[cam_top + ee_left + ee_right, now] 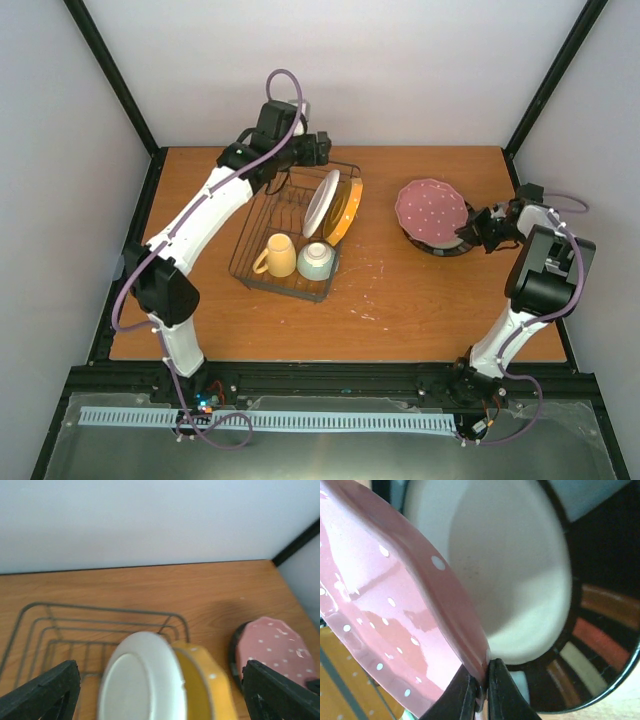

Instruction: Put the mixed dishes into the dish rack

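The dark wire dish rack (262, 218) holds a yellow mug (277, 256), a mint-green bowl (317, 261), a plate standing on edge with its white underside showing (322, 203), and the orange dotted plate (347, 208) leaning beside it. My left gripper (318, 148) hovers open and empty above the rack's far end; its wrist view shows the white plate (142, 680) and the orange plate (210, 685) between its fingers. My right gripper (470, 228) is shut on the rim of the pink dotted plate (432, 210), tilting it above the dark-rimmed plate (445, 247). The pinch (482, 680) shows in the right wrist view.
The rack's (100, 611) far left slots stand open. The back wall and a black frame post (545, 85) lie close behind both arms. Bare wooden table (400, 300) lies between the rack and the plates on the right.
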